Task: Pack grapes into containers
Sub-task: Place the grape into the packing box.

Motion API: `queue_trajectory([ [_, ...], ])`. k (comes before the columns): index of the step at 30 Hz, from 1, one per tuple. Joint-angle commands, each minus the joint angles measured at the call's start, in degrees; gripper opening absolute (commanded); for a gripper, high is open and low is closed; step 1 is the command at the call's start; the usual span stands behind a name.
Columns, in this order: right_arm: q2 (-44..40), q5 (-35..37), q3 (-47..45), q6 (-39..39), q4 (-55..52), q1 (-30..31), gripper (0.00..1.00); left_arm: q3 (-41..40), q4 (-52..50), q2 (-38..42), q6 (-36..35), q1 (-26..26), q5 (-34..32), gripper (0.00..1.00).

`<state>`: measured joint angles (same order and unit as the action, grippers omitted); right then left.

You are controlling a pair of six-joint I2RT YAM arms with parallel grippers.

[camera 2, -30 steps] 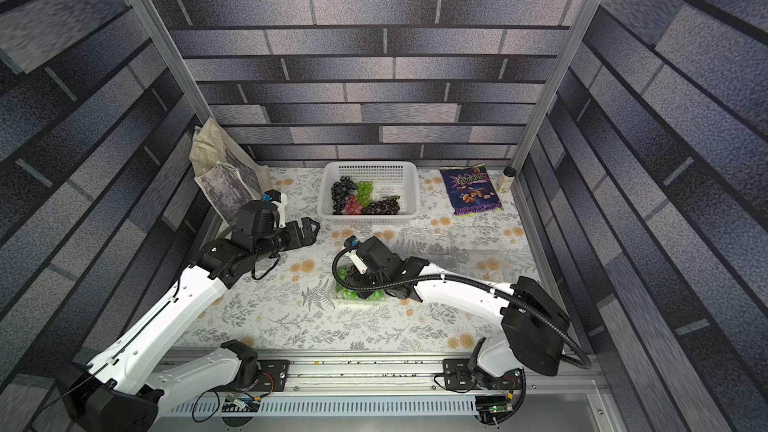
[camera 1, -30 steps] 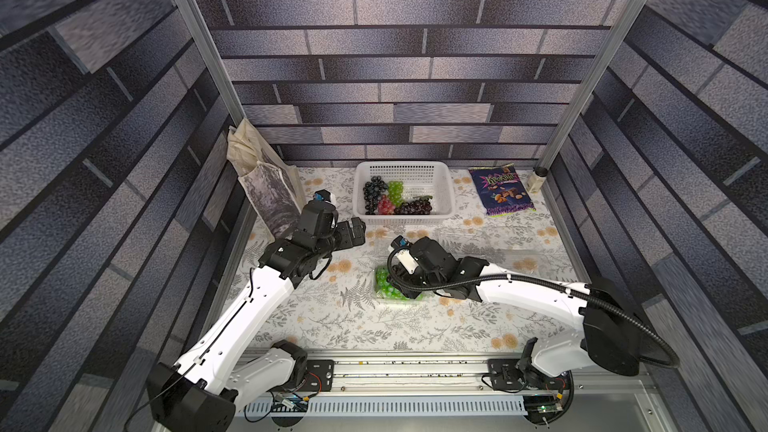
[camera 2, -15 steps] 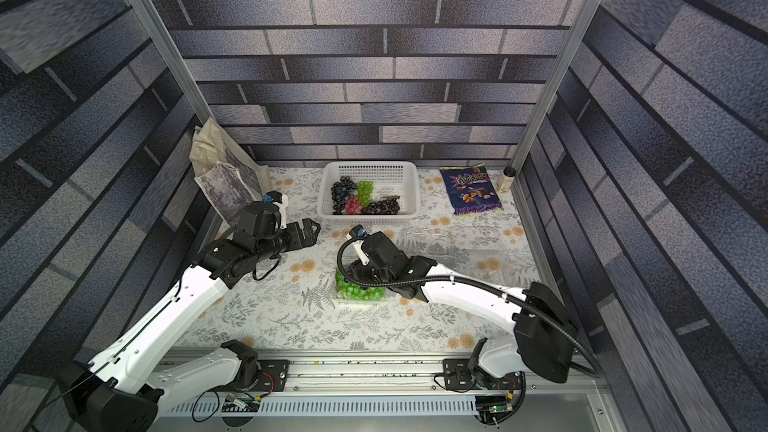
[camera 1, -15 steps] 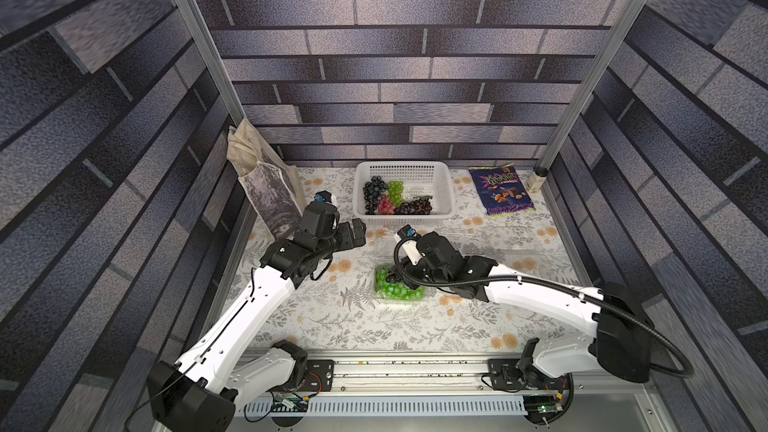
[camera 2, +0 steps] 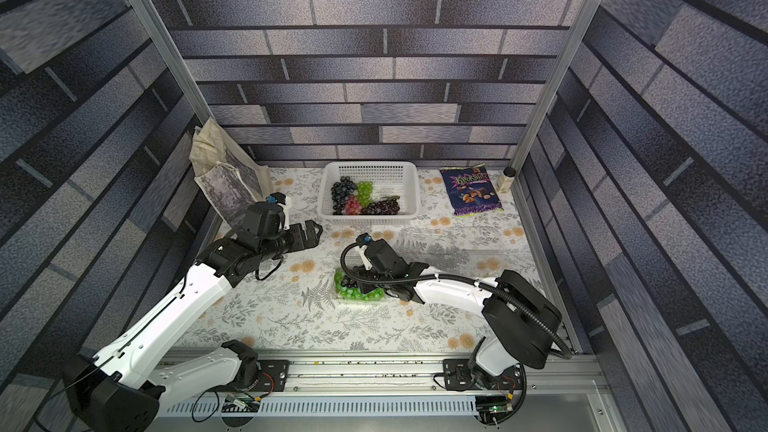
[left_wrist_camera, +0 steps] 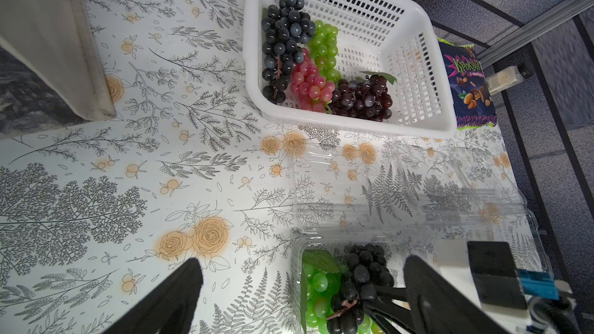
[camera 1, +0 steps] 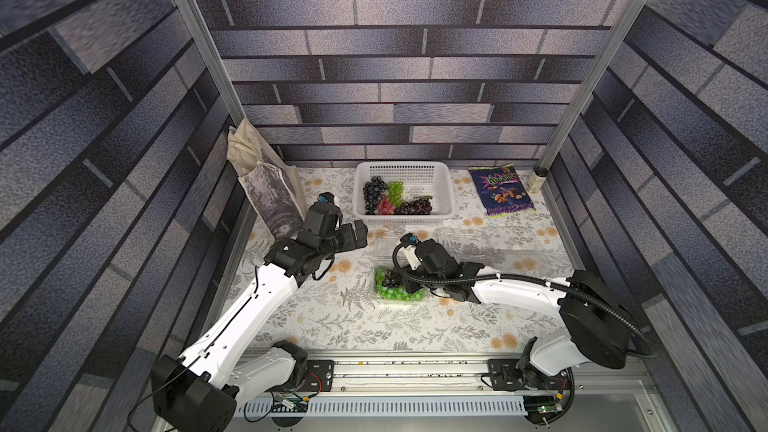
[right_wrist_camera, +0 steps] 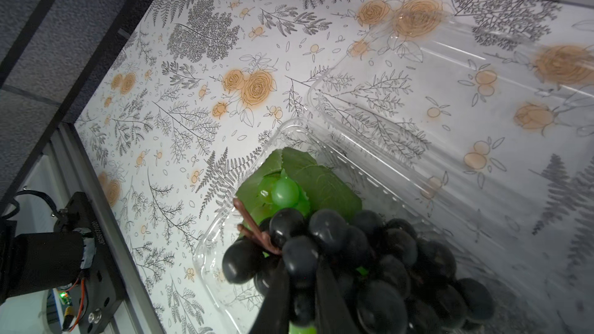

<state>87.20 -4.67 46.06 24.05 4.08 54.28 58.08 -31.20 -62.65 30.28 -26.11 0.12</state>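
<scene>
A clear container (camera 1: 417, 302) (right_wrist_camera: 205, 252) lies mid-table with a green grapes bunch (camera 1: 401, 293) (camera 2: 365, 293) (right_wrist_camera: 284, 191) in it. Its lid lies open toward the basket. A black grapes bunch (camera 1: 388, 280) (camera 2: 347, 281) (left_wrist_camera: 360, 271) (right_wrist_camera: 385, 252) rests on top. My right gripper (right_wrist_camera: 300, 271) is shut on its berries near the stem. My left gripper (camera 1: 359, 234) (camera 2: 313, 232) (left_wrist_camera: 302, 261) hovers open and empty, left of the white basket (camera 1: 442, 184). That basket holds black (camera 1: 372, 193), green (camera 1: 395, 189), red (camera 1: 384, 205) and dark purple (camera 1: 415, 206) grapes.
More clear containers (camera 1: 469, 238) (camera 1: 519, 255) lie open right of the right wrist. A purple snack bag (camera 1: 500, 191) and a small bottle (camera 1: 536, 178) sit at the back right. A tote bag (camera 1: 266, 184) leans on the left wall.
My right gripper's jaws have closed on the black bunch, which now shows on top of the green grapes. The left arm has stayed still.
</scene>
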Motion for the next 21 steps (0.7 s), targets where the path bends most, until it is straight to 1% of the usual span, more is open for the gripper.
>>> queue_trajectory([
  [1,-0.03,-2.91,-1.51,2.28,0.17,0.19,0.17,-0.76,-0.23,-1.19,-0.31,-0.93,-0.71,1.00],
  [4,-1.47,-2.93,-1.24,2.24,-1.05,0.18,0.26,-1.49,0.26,-1.82,-0.10,-1.64,-0.53,1.00],
  [7,-4.30,-2.57,-0.24,2.06,-3.29,0.04,0.40,-2.58,0.74,-2.05,0.79,-1.92,0.28,1.00],
  [10,-8.31,-1.56,1.02,1.03,-6.76,-0.13,0.49,-4.10,1.46,-1.71,1.65,-2.02,1.12,1.00],
  [13,-12.61,0.13,1.72,1.00,-9.83,-1.34,0.53,-5.39,2.59,-2.01,2.50,-2.19,2.45,1.00],
  [15,-14.80,1.08,2.31,2.22,-12.26,-3.32,0.58,-6.08,3.60,-2.86,2.96,-2.28,3.78,1.00],
  [18,-15.40,-0.97,2.63,4.55,-13.84,-7.70,0.59,-6.84,5.25,-4.55,3.20,-2.62,4.89,0.97],
  [21,-14.09,-3.31,2.41,6.50,-13.51,-11.99,0.60,-7.36,7.36,-6.17,2.95,-2.63,5.29,0.95],
])
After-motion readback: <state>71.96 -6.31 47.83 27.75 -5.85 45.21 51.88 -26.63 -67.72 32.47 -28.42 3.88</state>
